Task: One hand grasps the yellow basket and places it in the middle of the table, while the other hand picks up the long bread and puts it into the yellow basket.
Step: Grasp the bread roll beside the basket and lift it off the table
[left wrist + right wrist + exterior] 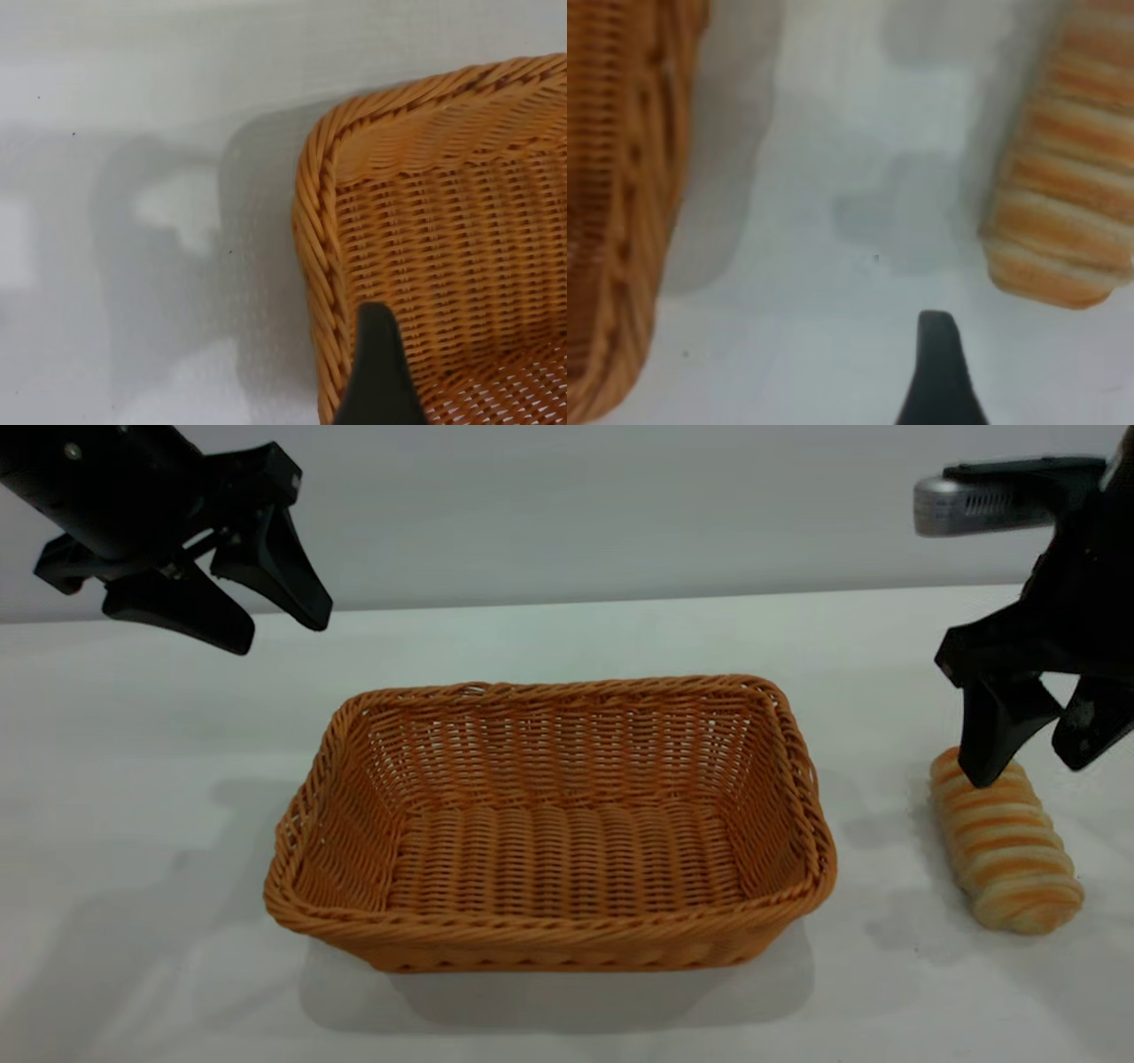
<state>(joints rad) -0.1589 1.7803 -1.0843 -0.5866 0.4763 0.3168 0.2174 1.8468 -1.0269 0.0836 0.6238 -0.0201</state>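
text: none legible | labels: none | numbers: 0 | silver-grey module point(961, 505): possibly vents, no lettering

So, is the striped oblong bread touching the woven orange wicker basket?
Apart. The exterior view shows bare white table between the bread and the basket.

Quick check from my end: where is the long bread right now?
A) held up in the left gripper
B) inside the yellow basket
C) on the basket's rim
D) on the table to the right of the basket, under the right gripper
D: the long bread lies on the table beside the empty yellow basket, with the open right gripper well above the table by its near end; the left gripper hangs open and empty.
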